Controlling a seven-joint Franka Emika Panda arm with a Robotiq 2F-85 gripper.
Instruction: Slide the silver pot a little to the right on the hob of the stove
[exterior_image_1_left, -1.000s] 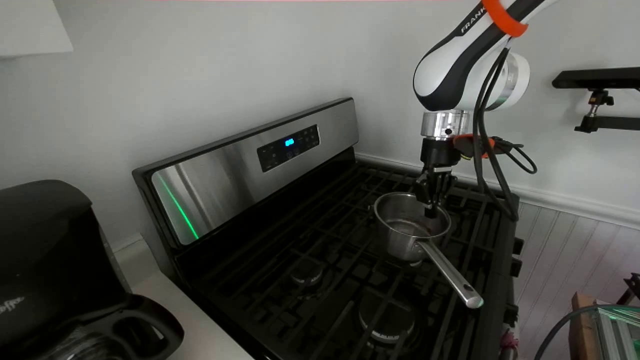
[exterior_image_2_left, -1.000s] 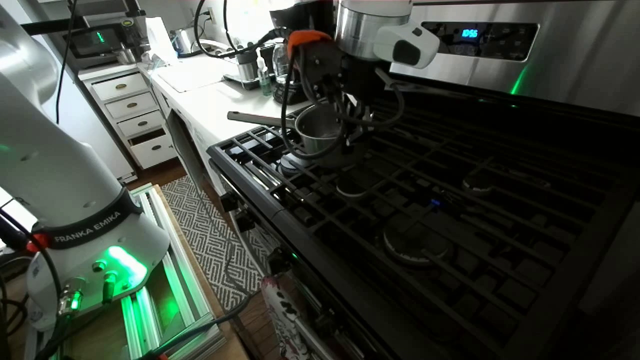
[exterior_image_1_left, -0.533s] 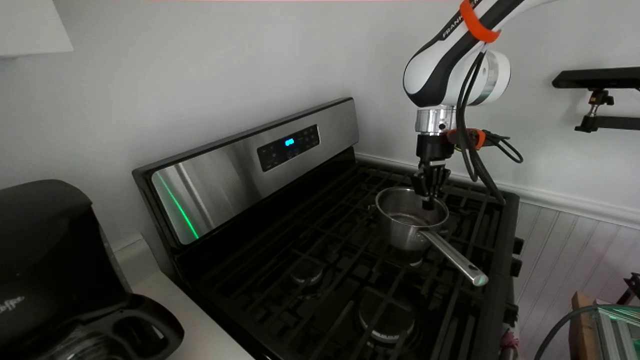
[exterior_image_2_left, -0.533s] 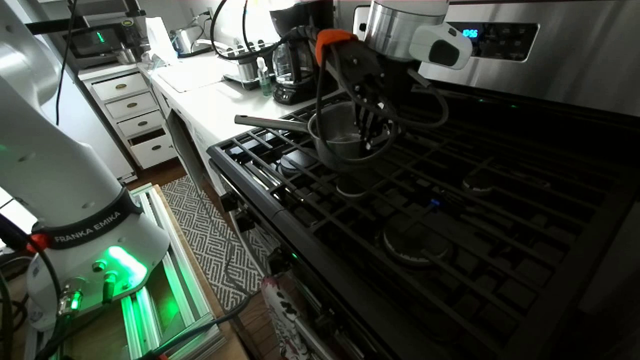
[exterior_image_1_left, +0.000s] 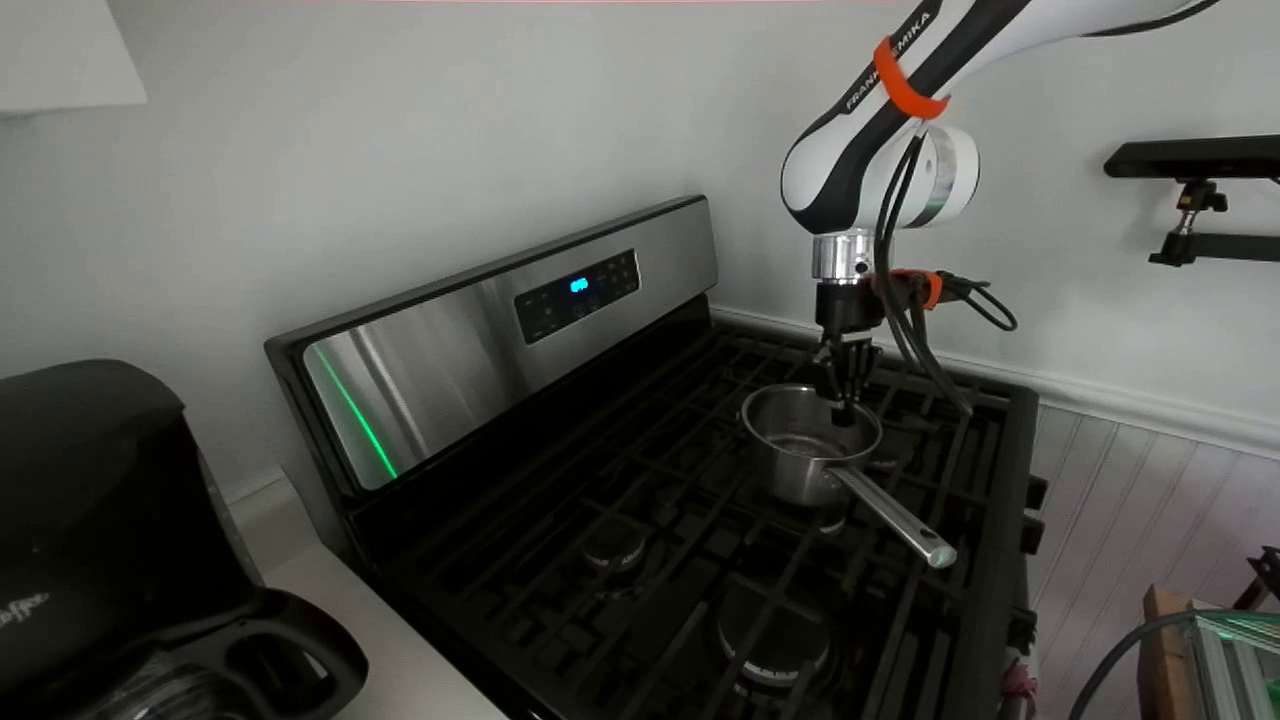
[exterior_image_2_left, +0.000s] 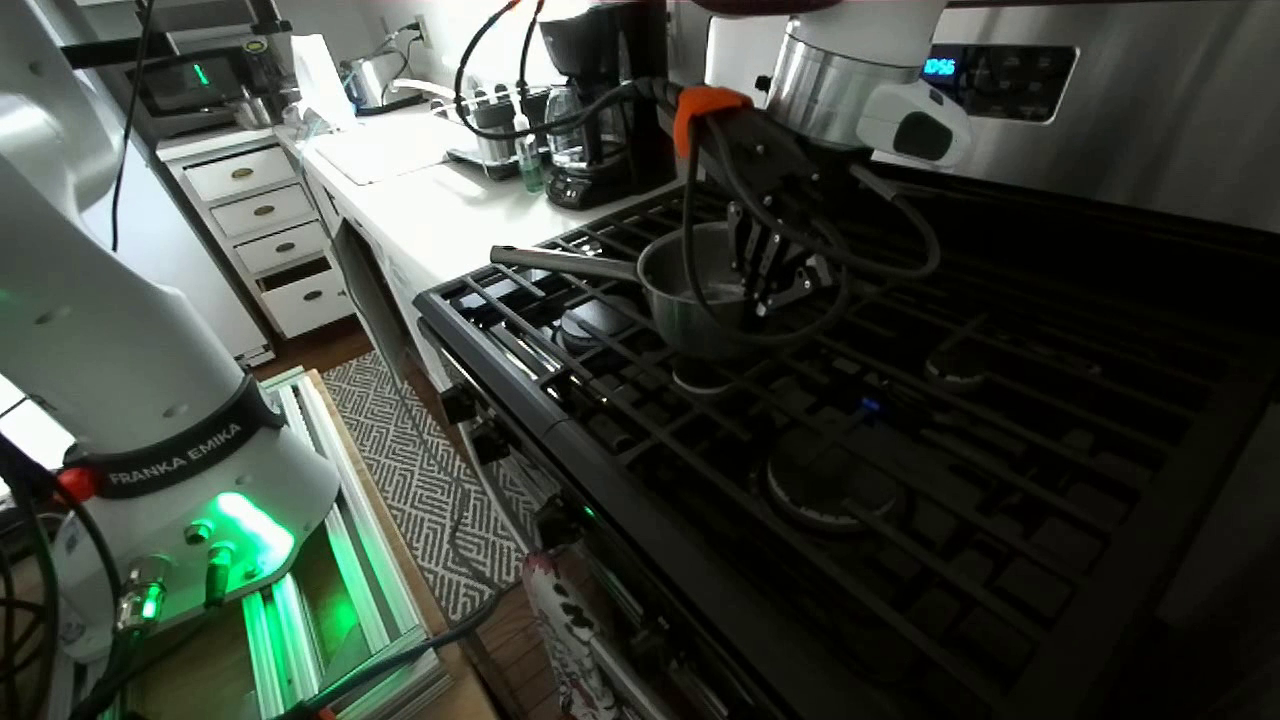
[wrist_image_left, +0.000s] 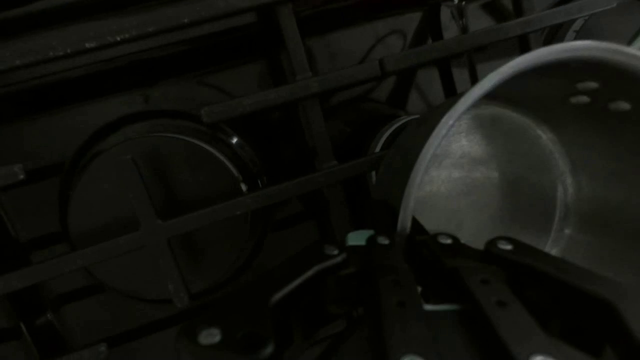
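The silver pot (exterior_image_1_left: 797, 478) is over the hob (exterior_image_1_left: 665, 560) of the stove (exterior_image_1_left: 450, 370), its handle (exterior_image_1_left: 895, 515) pointing to the front edge. The pot (exterior_image_2_left: 690, 318) also shows in an exterior view, with its handle (exterior_image_2_left: 565, 262) toward the counter. I cannot tell whether its base touches the grates. My gripper (exterior_image_1_left: 845, 408) points down at the pot's rim, one finger inside. In the wrist view the pot's rim (wrist_image_left: 431, 145) runs between the fingers (wrist_image_left: 406, 240), which look closed on it. The fingertips are dark and partly hidden.
A black coffee maker (exterior_image_1_left: 90, 520) stands on the counter beside the stove; it also shows in an exterior view (exterior_image_2_left: 585, 110). A cable loop (exterior_image_2_left: 840, 300) hangs from the wrist near the pot. Bare burners (exterior_image_1_left: 775, 635) lie under the grates. A wall (exterior_image_1_left: 1000, 300) stands behind the arm.
The pot and gripper have moved together, rightward in the exterior view from beside the robot base and slightly left in the view facing the display. The handle has swung slightly.
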